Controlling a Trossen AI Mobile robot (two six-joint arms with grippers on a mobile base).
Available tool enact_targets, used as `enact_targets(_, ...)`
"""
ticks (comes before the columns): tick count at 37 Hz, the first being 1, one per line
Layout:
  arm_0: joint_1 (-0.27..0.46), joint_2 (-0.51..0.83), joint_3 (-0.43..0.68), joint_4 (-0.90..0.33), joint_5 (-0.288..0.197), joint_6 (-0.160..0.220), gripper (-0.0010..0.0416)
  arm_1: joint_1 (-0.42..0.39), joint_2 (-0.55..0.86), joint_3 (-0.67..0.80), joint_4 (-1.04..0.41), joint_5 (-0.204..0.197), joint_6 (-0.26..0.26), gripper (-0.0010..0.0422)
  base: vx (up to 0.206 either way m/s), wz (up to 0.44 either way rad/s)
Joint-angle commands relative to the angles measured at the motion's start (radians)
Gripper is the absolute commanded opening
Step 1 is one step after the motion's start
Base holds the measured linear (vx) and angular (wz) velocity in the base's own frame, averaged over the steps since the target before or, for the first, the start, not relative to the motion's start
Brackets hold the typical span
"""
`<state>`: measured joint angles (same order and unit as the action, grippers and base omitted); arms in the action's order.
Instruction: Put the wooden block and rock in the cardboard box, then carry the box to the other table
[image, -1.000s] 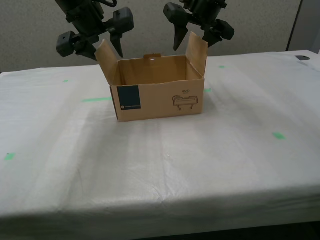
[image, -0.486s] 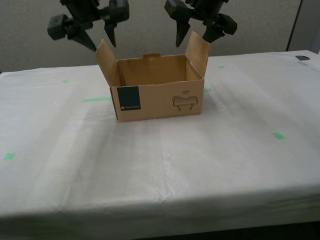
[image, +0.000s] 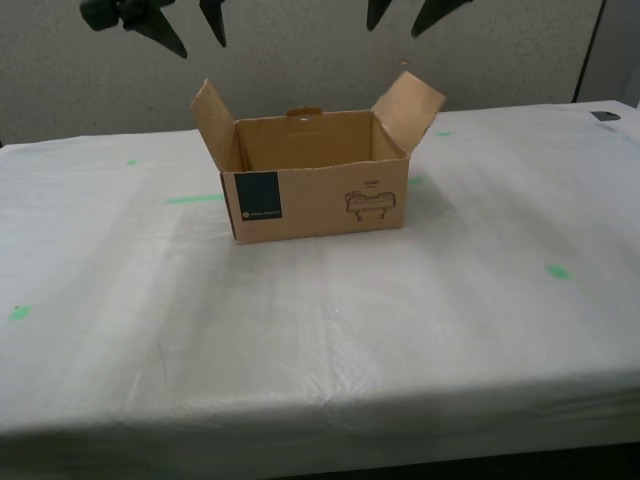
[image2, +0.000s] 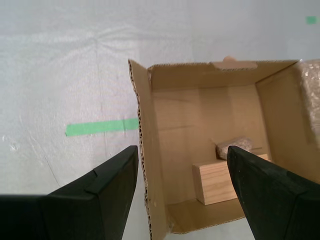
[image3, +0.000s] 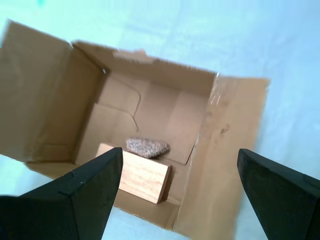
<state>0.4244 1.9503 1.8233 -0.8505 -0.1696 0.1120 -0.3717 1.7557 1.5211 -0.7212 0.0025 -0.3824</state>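
Note:
The cardboard box (image: 315, 195) stands open on the other table (image: 350, 330), a white wrinkled sheet with green tape marks. Inside lie the wooden block (image3: 137, 175) and the rock (image3: 147, 147) on the box floor (image3: 165, 110), the rock resting against the block. The second wrist view shows the same block (image2: 225, 182) and rock (image2: 235, 147) in the box (image2: 150, 150). My second gripper (image: 190, 30) (image2: 182, 160) hangs open high above the flap at the exterior view's left. My first gripper (image: 403, 18) (image3: 180, 157) hangs open high above the opposite flap. Both are empty.
Green tape marks lie on the sheet: a strip (image: 195, 198) beside the box, a patch (image: 558, 271) toward the exterior view's right, another (image: 18, 313) at its left. A small dark object (image: 605, 115) sits far back right. A grey partition stands behind the table.
Both grippers have risen away from the box flaps, almost out of the exterior view's top. The flap at the exterior view's right has swung outward. The box has stayed put.

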Motion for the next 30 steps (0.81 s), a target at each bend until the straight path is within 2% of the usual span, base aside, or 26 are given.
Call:
enact_targets(1,-0.011,-0.049,-0.006,-0.003,0.012,-0.005,0.0317,-0.001,-0.044,0.0,-0.006,-0.005,0.009,0.0238,0.0,0.0)
enact_targets(11,-0.058,-0.198,-0.007,0.004,0.019,-0.008,0.0316,-0.003,-0.215,0.0,-0.024,-0.03,0.017,0.0238,0.0,0.0)
enact_targets(16,-0.084,-0.27,-0.007,-0.011,0.019,-0.016,0.0316,-0.004,-0.308,-0.001,-0.044,-0.082,0.02,0.0238,0.0,0.0)
enact_targets(21,-0.1,-0.335,-0.007,-0.025,0.019,-0.023,0.0315,-0.004,-0.389,-0.001,-0.068,-0.128,0.045,0.0238,0.0,0.0)
enact_targets(30,-0.104,-0.446,-0.022,-0.026,0.019,-0.038,0.0301,-0.005,-0.49,-0.001,-0.094,-0.135,0.074,0.0238,0.0,0.0)
